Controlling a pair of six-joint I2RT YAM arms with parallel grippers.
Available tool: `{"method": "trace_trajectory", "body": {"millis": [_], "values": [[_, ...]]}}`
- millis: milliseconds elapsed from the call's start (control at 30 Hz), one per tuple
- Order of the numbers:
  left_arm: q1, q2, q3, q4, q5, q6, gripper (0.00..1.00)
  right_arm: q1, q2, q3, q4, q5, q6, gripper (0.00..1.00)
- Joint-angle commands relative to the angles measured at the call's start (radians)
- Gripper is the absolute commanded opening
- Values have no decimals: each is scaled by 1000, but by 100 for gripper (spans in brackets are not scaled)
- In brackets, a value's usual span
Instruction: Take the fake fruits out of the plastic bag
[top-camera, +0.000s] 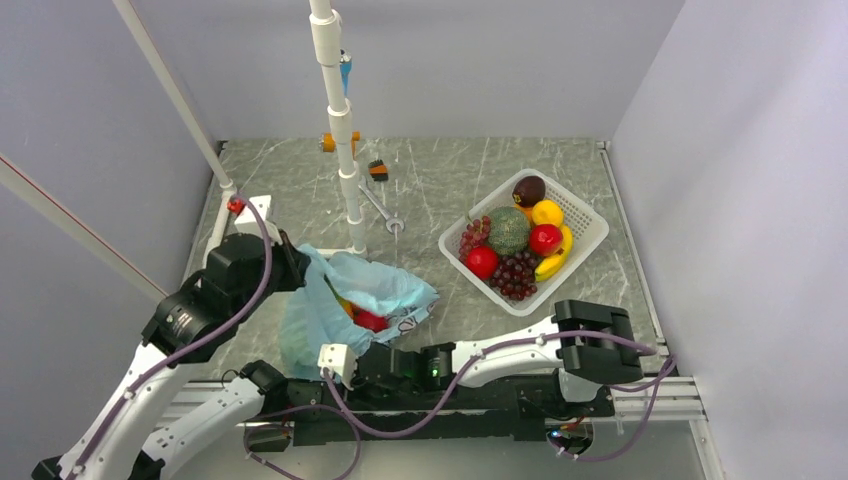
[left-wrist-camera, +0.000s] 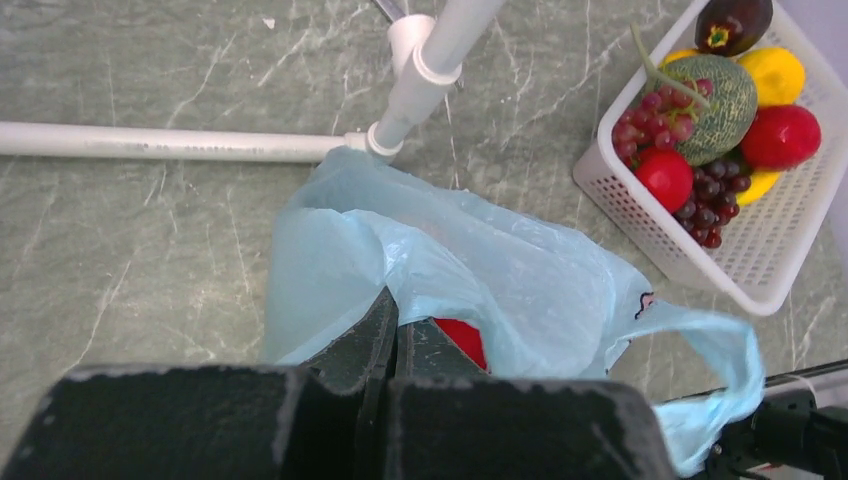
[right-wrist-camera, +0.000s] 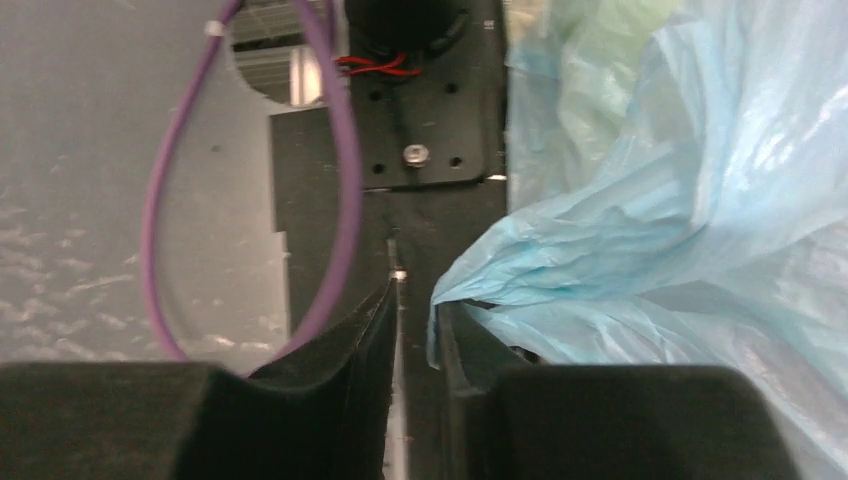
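The light-blue plastic bag (top-camera: 385, 285) lies crumpled on the table, left of centre. Its mouth shows a red fake fruit (top-camera: 371, 321) and an orange one (top-camera: 346, 306). My left gripper (left-wrist-camera: 396, 303) is shut on the bag's (left-wrist-camera: 500, 270) rim, with the red fruit (left-wrist-camera: 463, 342) just behind its fingers. My right gripper (right-wrist-camera: 413, 290) reaches in low from the right at the bag's near edge. Its jaws stand almost together with a thin slit between them. A fold of the bag (right-wrist-camera: 680, 230) hangs over the right finger (right-wrist-camera: 470, 345); whether it is pinched does not show.
A white slotted basket (top-camera: 594, 222) at the right holds purple grapes, a netted melon, red apples, a lemon and a banana. A white pole (top-camera: 346, 160) stands behind the bag, with a horizontal pipe (left-wrist-camera: 170, 143). Small tools (top-camera: 378, 171) lie near the back. Walls close in on both sides.
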Motion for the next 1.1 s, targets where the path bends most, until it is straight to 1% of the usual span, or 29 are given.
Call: {"method": "trace_trajectory", "body": {"millis": [0, 133, 233, 267, 400, 500, 533, 567, 633, 667, 733, 767, 867, 933, 967, 1067], "values": [[9, -107, -63, 81, 77, 45, 0, 65, -36, 1, -58, -50, 58, 38], [10, -207, -174, 63, 183, 90, 0, 66, -194, -44, -126, -29, 80, 75], [9, -263, -222, 33, 167, 62, 0, 65, -327, -76, -196, -5, 78, 93], [9, -275, -228, 28, 160, 56, 0, 66, -370, -87, -229, -1, 79, 97], [9, -305, -220, -1, 106, 15, 0, 55, -511, -125, -275, 84, 74, 99], [9, -308, -189, -21, 85, -12, 1, 45, -575, -135, -292, 239, 102, 99], [9, -300, -171, -34, 82, -19, 9, 40, -596, -141, -292, 277, 101, 99], [9, -294, -151, -54, 76, -25, 15, 36, -617, -145, -294, 306, 93, 99], [10, -282, -109, -102, 63, -38, 20, 8, -643, -122, -345, 321, 94, 99], [9, -278, -88, -121, 66, -39, 24, -8, -660, -109, -366, 298, 94, 99], [9, -267, -48, -159, 81, -38, 38, -26, -700, -110, -378, 260, 88, 99], [9, -263, -23, -192, 79, -38, 46, -30, -723, -118, -376, 272, 90, 99], [9, -260, 35, -257, 69, -62, 71, -42, -747, -141, -375, 407, 92, 99], [10, -268, 58, -265, 117, -70, 80, -53, -736, -126, -393, 482, 86, 99], [9, -277, 64, -257, 180, -73, 84, -56, -726, -122, -393, 515, 72, 99], [9, -301, 64, -252, 298, -110, 92, -56, -680, -113, -380, 610, 20, 99]]}}
